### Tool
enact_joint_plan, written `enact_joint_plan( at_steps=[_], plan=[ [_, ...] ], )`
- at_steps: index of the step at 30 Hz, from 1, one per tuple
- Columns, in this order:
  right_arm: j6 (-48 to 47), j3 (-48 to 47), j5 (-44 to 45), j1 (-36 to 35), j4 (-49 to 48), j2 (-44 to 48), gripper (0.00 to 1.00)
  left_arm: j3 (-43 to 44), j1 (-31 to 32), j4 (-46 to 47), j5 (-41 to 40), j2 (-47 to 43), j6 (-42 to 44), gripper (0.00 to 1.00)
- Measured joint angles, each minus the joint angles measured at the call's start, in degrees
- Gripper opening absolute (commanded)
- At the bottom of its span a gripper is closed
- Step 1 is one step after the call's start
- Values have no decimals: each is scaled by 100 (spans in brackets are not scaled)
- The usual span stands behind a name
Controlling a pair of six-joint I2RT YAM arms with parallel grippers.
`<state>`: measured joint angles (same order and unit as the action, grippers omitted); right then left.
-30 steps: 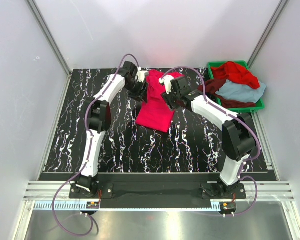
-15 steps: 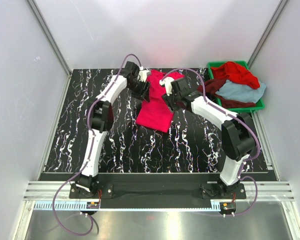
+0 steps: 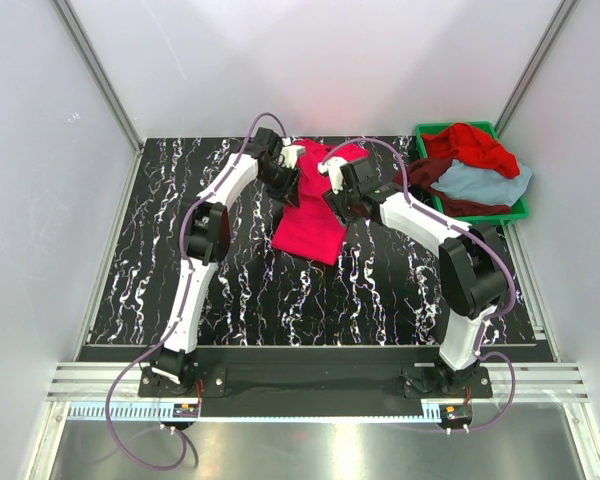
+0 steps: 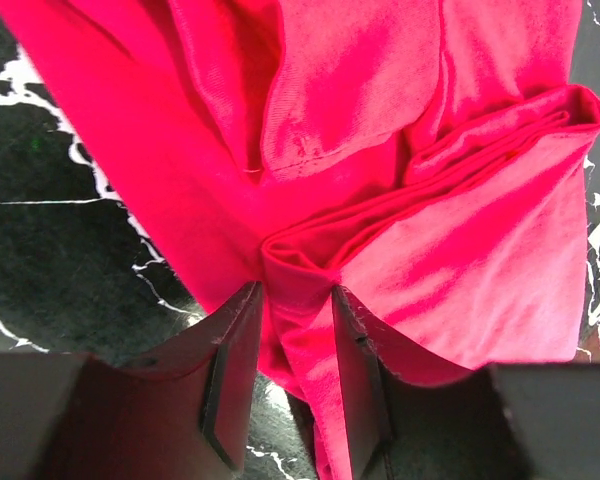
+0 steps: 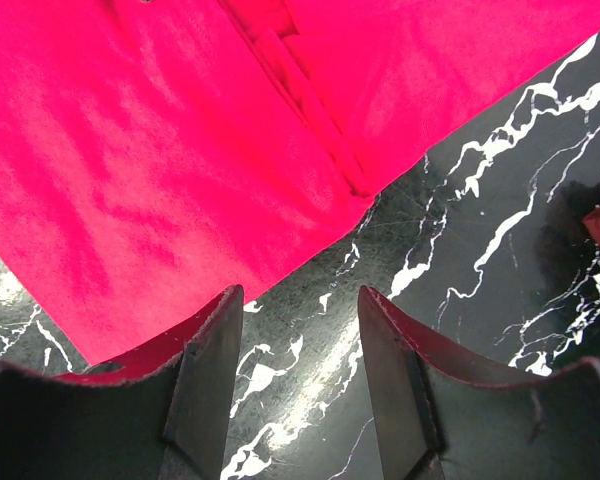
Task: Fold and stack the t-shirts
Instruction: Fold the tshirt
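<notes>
A crimson-pink t-shirt [image 3: 313, 215] lies partly folded at the middle back of the black marbled table. My left gripper [image 3: 284, 183] is at its far left edge. In the left wrist view the left gripper [image 4: 295, 295] is closing on a bunched fold of that shirt [image 4: 460, 270]. My right gripper [image 3: 337, 197] is at the shirt's right edge. In the right wrist view it [image 5: 300, 295] is open and empty over bare table, with the shirt's edge [image 5: 160, 170] just ahead. A brighter red shirt [image 3: 470, 145], a dark maroon shirt [image 3: 427, 176] and a light blue-grey shirt [image 3: 490, 183] lie heaped together.
The heaped shirts fill a green plastic bin [image 3: 426, 128] at the back right corner. White walls with metal posts close in the table on three sides. A black rail with the arm bases runs along the near edge.
The left arm has come down a little, its gripper closing on the shirt's edge. The right gripper has hardly moved at the shirt's right edge.
</notes>
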<state>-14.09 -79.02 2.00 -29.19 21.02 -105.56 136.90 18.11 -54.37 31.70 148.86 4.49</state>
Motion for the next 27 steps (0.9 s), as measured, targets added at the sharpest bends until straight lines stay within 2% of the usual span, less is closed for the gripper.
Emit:
enact_joint_plan(
  at_steps=[4, 6, 9, 27],
  plan=[
    [0, 0, 2, 0, 4, -70, 56, 0, 7, 4, 9, 22, 0, 31],
    [0, 0, 2, 0, 2, -70, 56, 0, 20, 4, 20, 26, -4, 23],
    [-2, 0, 2, 0, 2, -70, 56, 0, 33, 4, 50, 26, -7, 0],
    [0, 0, 2, 0, -4, -70, 56, 0, 42, 7, -44, 24, 15, 0]
  ],
)
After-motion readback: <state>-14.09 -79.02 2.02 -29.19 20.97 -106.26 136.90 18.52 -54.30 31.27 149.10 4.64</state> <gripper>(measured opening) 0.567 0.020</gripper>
